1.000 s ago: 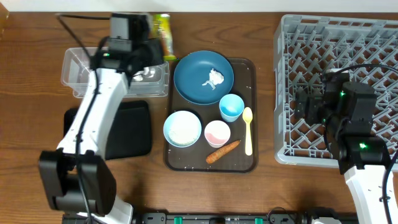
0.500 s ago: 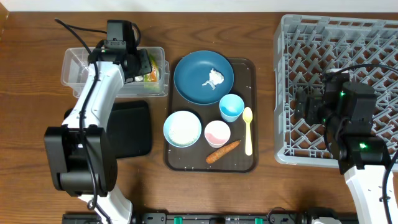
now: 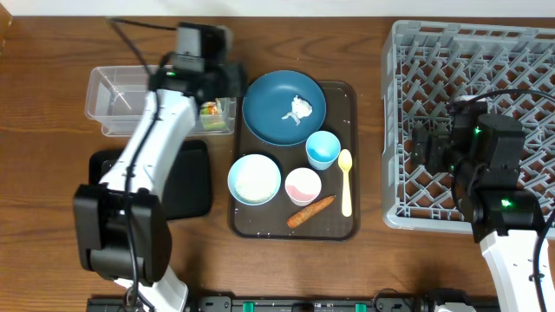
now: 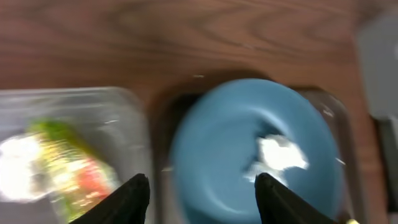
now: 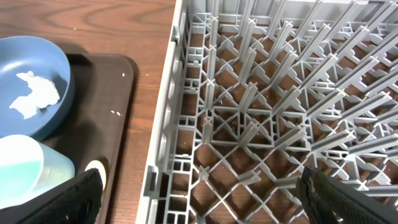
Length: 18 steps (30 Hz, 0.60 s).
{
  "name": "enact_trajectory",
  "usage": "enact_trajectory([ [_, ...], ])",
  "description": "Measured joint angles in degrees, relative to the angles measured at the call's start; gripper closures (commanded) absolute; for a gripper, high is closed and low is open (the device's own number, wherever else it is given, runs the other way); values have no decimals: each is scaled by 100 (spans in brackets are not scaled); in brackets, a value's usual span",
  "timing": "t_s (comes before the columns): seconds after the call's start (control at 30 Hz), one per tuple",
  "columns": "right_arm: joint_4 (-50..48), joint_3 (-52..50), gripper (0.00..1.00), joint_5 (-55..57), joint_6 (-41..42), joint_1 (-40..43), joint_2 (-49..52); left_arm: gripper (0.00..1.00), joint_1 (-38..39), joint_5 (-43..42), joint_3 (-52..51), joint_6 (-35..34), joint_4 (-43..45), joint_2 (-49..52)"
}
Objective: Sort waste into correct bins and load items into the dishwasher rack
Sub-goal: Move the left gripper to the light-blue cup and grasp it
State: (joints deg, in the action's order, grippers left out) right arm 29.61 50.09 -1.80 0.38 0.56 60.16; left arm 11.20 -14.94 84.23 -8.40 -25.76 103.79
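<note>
Your left pincer (image 4: 202,198) has swung right in the last half second, off the clear tub (image 3: 111,97) and toward the dark blue plate (image 3: 267,117). The snack wrapper (image 3: 211,108), held in your left pincer a second ago, now lies in the tub's right end. The left wrist view shows what the overhead hides: fingers spread wide and empty, with the crumpled tissue (image 4: 281,155) on the plate. Your right pincer (image 5: 202,194) hangs wide apart, holding nothing, over the dishwasher rack's (image 5: 261,93) left edge. The tub stands just beside the serving tray (image 3: 342,224); bare tabletop separates tray and rack.
</note>
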Motion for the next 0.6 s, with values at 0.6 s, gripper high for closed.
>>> enact_trajectory([
  [0.6, 0, 0, 1, 11, 0, 0, 0, 40, 1333, -129, 0, 140, 1040, 1576],
])
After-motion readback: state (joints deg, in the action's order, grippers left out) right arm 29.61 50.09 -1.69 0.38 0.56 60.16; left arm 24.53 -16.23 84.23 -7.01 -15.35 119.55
